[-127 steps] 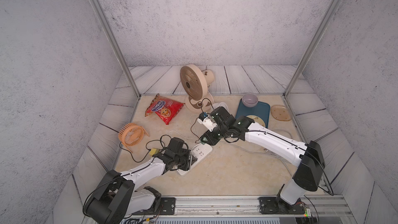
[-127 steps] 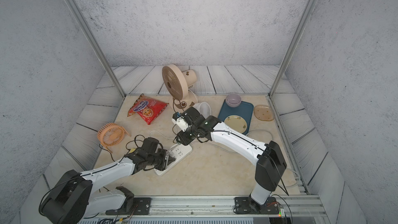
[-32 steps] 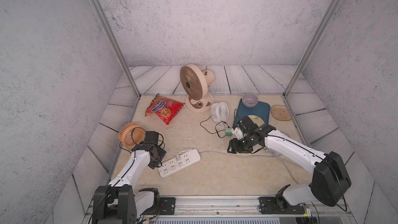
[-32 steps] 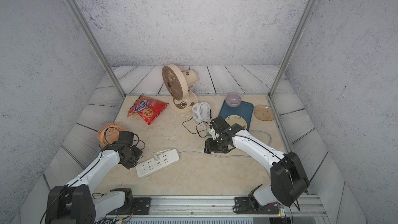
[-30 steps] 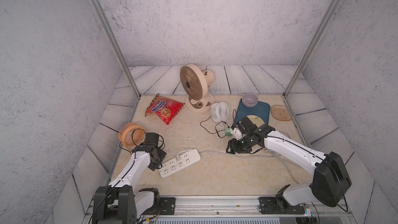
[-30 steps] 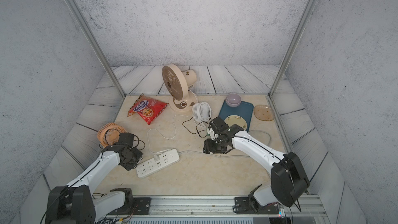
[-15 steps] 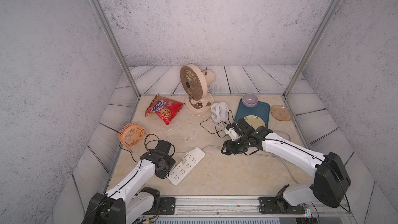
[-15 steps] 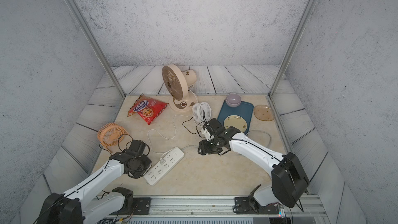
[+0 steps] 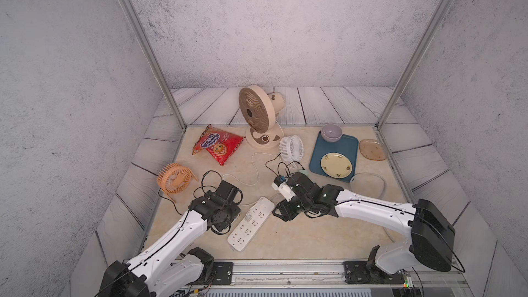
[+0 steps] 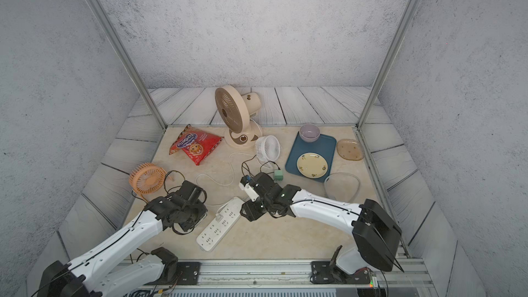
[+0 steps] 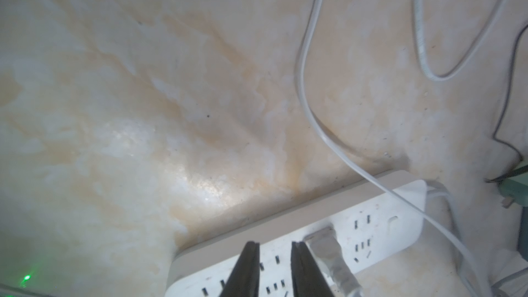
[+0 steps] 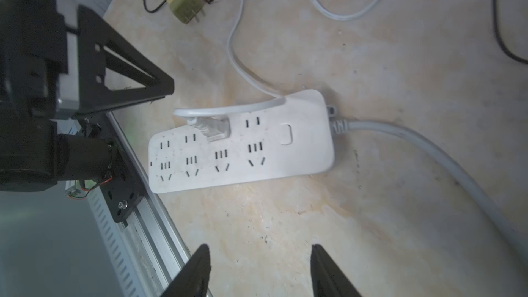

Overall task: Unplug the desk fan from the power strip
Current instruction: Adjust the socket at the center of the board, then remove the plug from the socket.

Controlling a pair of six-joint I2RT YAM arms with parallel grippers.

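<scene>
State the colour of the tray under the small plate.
Dark teal-blue; the tray shows best in a top view.

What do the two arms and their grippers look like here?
The left arm and right arm have white tubular links, black joint housings and thin black cables along them. The left gripper and right gripper have plain black tapering fingers.

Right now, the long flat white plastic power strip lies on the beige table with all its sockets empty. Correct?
No, one socket is taken: the right wrist view shows a flat white plug seated in the long flat white plastic power strip. It does lie on the beige table.
</scene>
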